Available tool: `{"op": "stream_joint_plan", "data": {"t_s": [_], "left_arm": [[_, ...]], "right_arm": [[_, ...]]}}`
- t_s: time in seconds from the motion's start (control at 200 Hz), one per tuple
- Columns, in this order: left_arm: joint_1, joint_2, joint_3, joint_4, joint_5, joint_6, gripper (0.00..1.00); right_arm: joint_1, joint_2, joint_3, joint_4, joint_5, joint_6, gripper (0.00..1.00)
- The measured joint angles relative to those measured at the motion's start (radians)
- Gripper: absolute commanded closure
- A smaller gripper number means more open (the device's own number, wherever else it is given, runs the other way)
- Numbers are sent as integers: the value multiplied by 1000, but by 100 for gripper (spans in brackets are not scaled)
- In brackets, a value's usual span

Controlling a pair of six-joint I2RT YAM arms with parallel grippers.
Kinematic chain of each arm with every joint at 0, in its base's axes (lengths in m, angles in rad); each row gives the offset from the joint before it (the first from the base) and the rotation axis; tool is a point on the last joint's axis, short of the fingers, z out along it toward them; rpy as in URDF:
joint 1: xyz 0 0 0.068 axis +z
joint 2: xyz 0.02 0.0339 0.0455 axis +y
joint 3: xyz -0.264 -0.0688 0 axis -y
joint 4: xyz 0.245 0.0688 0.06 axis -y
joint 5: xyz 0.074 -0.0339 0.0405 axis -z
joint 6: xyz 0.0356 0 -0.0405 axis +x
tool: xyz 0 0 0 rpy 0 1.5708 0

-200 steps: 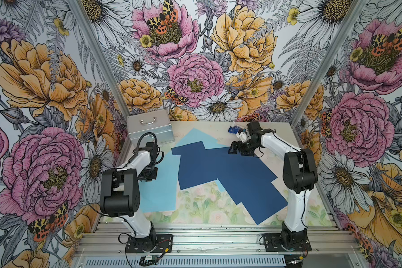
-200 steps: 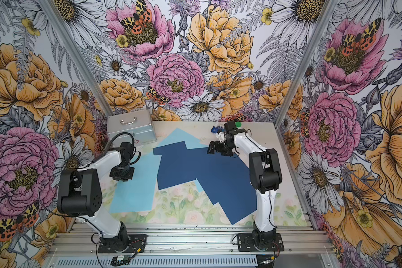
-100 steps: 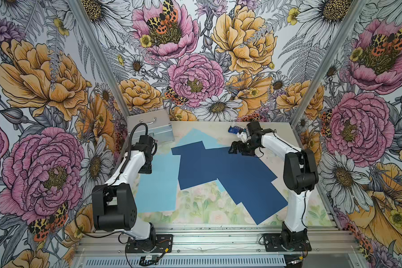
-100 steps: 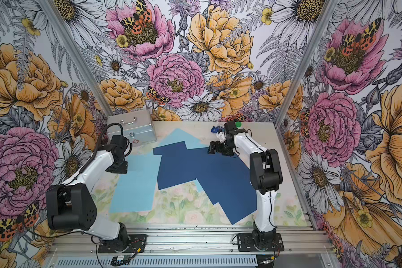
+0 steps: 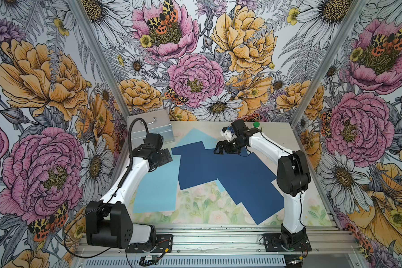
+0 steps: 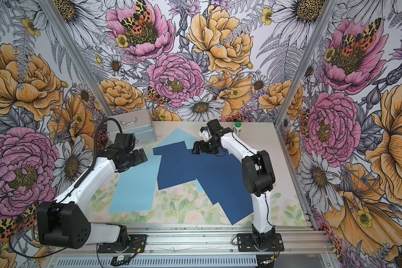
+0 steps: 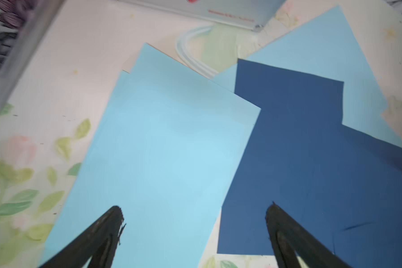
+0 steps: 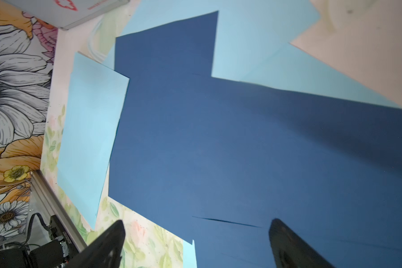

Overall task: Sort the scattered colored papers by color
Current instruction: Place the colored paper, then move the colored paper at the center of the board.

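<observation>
So we're looking at both pincers spread wide with nothing between the fingers; the left gripper (image 7: 194, 218) hangs over the seam where the light blue stack (image 7: 163, 148) meets the navy sheets (image 7: 311, 162), and in its wrist view the two black fingertips (image 7: 113, 220) sit apart with only paper showing behind them; they don't touch the paper, they float well above it.

The right gripper (image 8: 196, 232) is released too, fingers wide, over the far part of the navy sheets (image 5: 221, 167); same story, no contact with the paper.

Where the papers are: the light blue stack (image 5: 158, 185) lies on the left side of the table (image 5: 202, 208), at least two sheets slightly offset; the navy sheets overlap each other from the middle toward the near right; another light blue sheet (image 5: 193, 139) pokes out from under them at the back, near the silver case (image 5: 153, 125).

Hidden stuff: how many navy sheets there are we can't count, the edges blend; a sliver of light blue (image 6: 199, 186) peeks out under the navy near the middle; a small blue-and-white item (image 5: 228, 132) behind the right wrist is mostly blocked; a green-capped bottle (image 6: 238, 127) stands at the back.
</observation>
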Motion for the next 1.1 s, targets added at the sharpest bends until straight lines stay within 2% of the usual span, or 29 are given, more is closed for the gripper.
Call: {"op": "stream_joint_plan", "data": {"t_s": [0.105,0.235,0.595,0.756,0.926,1.101], "left_arm": [[-87,13,-38,105,89,-50,1],[-182,99,-26,263,202,-89,1],[-389,534,183,517,436,-240,1],[-443,637,245,549,495,-276,1],[-466,674,301,560,528,-302,1],[-469,742,367,557,556,-307,1]], "right_arm": [[-27,2,2,-7,8,0,1],[-99,-1,-33,-14,49,-20,1],[-350,-30,-269,-57,214,-45,1],[-389,-55,-293,-61,242,-45,1],[-433,-59,-304,-53,233,-41,1],[-492,-121,-413,-14,229,-14,0]]}}
